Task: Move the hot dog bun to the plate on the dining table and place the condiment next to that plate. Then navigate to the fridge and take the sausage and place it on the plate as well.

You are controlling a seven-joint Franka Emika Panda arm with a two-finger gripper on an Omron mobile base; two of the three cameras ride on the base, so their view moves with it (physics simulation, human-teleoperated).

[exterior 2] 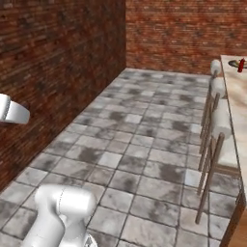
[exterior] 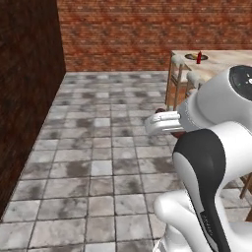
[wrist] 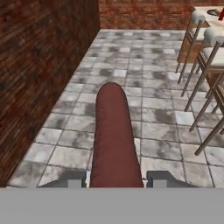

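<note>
The sausage [wrist: 114,140] looked smooth and matt, the dining table [exterior: 226,61] marbled stone, the stools [wrist: 210,57] wooden-legged.

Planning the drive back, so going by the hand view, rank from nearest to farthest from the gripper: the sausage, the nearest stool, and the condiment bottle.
1. Dark reddish-brown sausage, held between the gripper fingers.
2. White-cushioned wooden stool, right side, midway.
3. Slim dark red condiment bottle, far top right on the marbled dining table.

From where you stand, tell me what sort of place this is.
Probably a kitchen-diner: red brick walls, a grey tiled floor, and white-cushioned wooden stools drawn up to the dining table, where the condiment stands by the plate.
</note>
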